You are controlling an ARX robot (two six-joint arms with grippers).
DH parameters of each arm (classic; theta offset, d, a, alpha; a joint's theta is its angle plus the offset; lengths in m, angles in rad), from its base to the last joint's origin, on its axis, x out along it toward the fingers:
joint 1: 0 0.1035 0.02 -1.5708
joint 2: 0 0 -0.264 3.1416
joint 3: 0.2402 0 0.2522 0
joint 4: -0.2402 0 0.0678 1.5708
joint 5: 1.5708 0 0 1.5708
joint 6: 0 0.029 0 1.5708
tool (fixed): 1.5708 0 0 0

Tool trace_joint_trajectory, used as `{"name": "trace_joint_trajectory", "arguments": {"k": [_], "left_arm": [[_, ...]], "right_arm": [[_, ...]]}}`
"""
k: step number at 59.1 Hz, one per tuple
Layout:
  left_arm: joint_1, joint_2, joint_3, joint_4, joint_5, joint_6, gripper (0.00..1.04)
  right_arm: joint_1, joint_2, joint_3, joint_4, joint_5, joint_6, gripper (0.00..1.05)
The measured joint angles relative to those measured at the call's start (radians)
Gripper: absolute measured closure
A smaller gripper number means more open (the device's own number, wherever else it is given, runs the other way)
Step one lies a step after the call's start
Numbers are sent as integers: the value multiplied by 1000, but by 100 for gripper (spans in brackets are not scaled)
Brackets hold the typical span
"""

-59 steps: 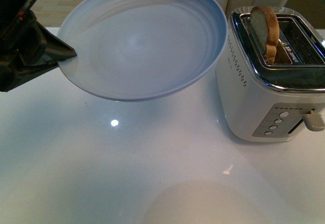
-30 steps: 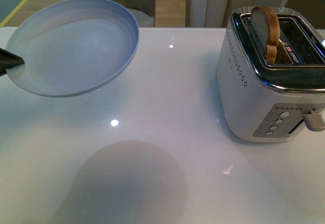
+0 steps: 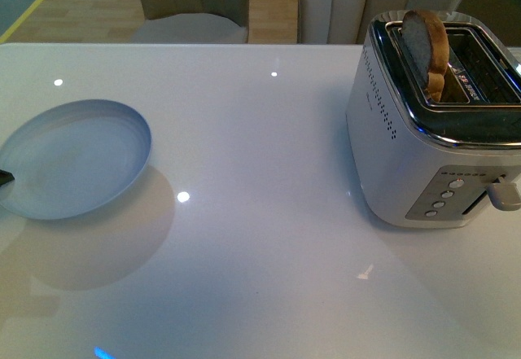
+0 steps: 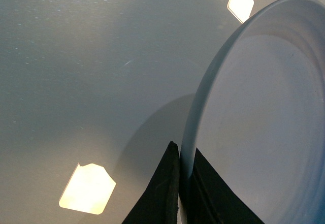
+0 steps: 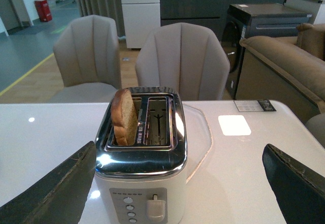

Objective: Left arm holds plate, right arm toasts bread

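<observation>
The pale blue plate [image 3: 77,157] is at the far left of the front view, low over the white table. My left gripper [image 4: 182,163] is shut on its rim; only a dark fingertip [image 3: 4,178] shows at the front view's left edge. The plate [image 4: 264,127] fills the right part of the left wrist view. The bread [image 3: 427,50] stands upright in the left slot of the white and chrome toaster [image 3: 435,131] at the right. My right gripper [image 5: 188,181] is open and empty, back from the toaster [image 5: 142,168], with the bread [image 5: 124,117] ahead of it.
The toaster's lever [image 3: 503,194] and a column of round buttons [image 3: 444,198] face the front. Beige chairs [image 5: 180,61] stand behind the table's far edge. A white table [image 3: 269,237] bears everything.
My left gripper has carried the plate from high in the middle out to the far left and down close to the table. The toaster and bread have not moved.
</observation>
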Motion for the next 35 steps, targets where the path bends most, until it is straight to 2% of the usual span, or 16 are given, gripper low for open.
{"name": "trace_joint_trajectory", "arguments": {"k": [35], "left_arm": [[40, 174, 108, 20, 30, 93, 102]], "right_arm": [[0, 0, 0, 0, 0, 0, 9]]}}
